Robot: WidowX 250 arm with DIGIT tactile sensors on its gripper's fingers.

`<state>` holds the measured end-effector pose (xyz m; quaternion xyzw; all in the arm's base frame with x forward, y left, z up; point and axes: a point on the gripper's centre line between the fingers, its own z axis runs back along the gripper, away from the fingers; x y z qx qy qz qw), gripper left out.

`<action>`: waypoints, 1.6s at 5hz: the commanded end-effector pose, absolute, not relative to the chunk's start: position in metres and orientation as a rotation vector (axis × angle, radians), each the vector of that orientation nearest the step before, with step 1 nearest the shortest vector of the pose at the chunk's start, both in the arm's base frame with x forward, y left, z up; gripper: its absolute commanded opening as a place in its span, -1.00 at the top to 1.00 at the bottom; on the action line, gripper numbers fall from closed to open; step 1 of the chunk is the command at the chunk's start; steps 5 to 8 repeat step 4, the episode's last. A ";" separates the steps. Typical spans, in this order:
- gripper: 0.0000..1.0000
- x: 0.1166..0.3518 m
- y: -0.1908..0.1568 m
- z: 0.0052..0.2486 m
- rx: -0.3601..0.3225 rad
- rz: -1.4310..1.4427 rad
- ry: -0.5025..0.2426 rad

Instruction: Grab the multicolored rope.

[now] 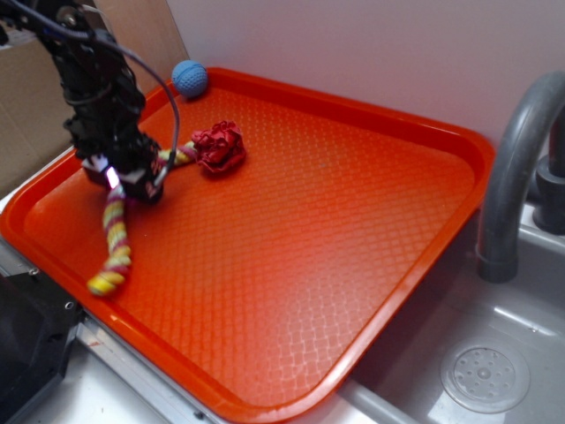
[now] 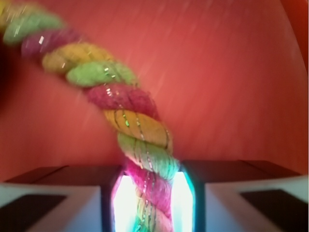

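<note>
Rope (image 1: 115, 231) on tray (image 1: 353, 221) — ball (image 1: 189, 78) behind.

Even bright light; wrist view blurred, glowing white beside the rope (image 2: 130, 121).

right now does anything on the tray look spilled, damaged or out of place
Nothing stands out. The multicolored rope lies bent on the orange tray, a crumpled red thing at its end, with the gripper closed around it. The blue ball sits at the tray's far edge.
</note>
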<state>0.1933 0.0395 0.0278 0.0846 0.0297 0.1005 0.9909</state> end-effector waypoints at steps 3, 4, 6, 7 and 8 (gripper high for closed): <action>1.00 0.213 -0.005 0.201 -0.013 0.013 -0.110; 1.00 0.212 -0.010 0.200 -0.056 -0.003 -0.110; 1.00 0.212 -0.010 0.200 -0.056 -0.003 -0.110; 1.00 0.212 -0.010 0.200 -0.056 -0.003 -0.110; 1.00 0.212 -0.010 0.200 -0.056 -0.003 -0.110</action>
